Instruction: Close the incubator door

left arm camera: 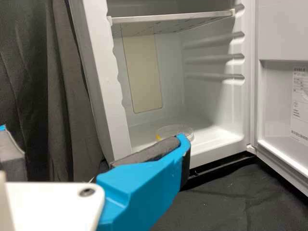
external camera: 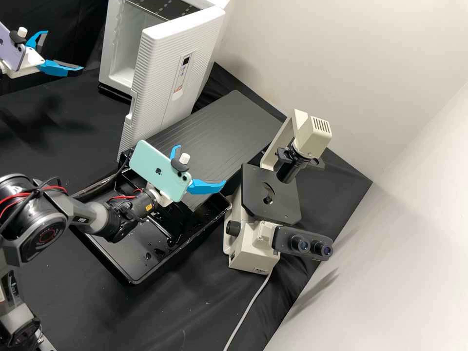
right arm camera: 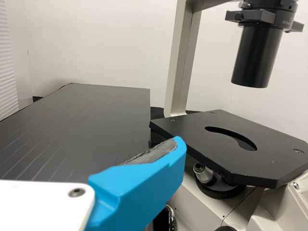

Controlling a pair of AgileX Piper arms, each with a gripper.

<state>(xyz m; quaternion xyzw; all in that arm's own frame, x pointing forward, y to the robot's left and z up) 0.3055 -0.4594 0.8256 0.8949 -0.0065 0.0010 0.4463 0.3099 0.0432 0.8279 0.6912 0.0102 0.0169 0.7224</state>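
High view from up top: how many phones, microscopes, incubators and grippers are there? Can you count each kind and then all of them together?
Phones: 2
Microscope: 1
Incubator: 1
Grippers: 2
Total: 6

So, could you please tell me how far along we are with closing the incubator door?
None of the closing looks done: the door stands wide open, though a clear dish sits inside the incubator. In hand is nothing; the left claw hangs open, facing the incubator. Left to do is the whole swing, until the door meets the incubator's front.
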